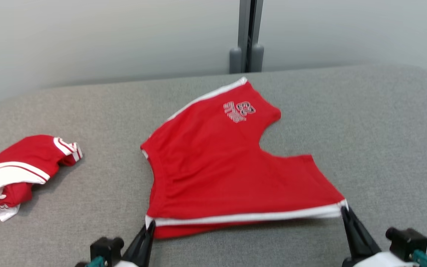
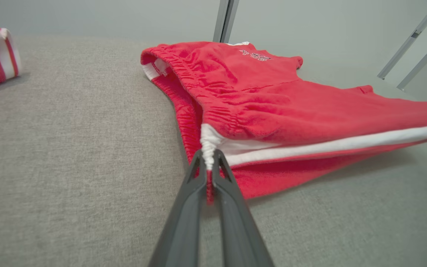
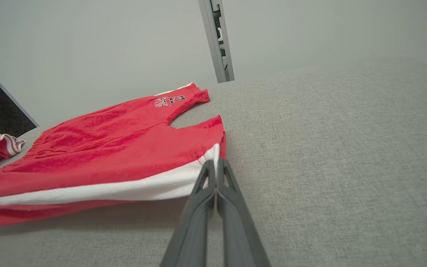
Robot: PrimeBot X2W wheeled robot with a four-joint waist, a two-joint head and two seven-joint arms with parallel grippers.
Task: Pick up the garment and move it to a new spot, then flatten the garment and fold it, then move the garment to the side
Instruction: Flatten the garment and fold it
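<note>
Head view, looking down over the grippers: the garment (image 1: 217,167) is a pair of red shorts in a soft, slightly napped knit. It has a gathered elastic waistband, a white stripe along the side seam and a small stitched number emblem on the far leg. It lies near the middle of the table (image 1: 365,129), waistband toward the robot's left and leg openings toward its right. The table is covered in a grey woven fabric and has rounded corners.

The left fingers (image 1: 143,241) are pressed together on the near waistband corner. The left wrist view shows a bunched tuft of white stripe pinched between their tips. The right fingers (image 1: 354,230) are pressed together on the near hem corner, where the white stripe ends. The stripe runs nearly straight from one pair of fingers to the other. That near edge is raised off the table, with a shadow under it and a lower red layer sagging below the stripe. The far leg rests flat on the cloth.

A second garment (image 1: 17,174), red with white bands, lies crumpled at the table's left edge, well apart from the shorts. Behind the table stands a grey metal upright (image 1: 250,37) against a pale wall (image 1: 87,37).
</note>
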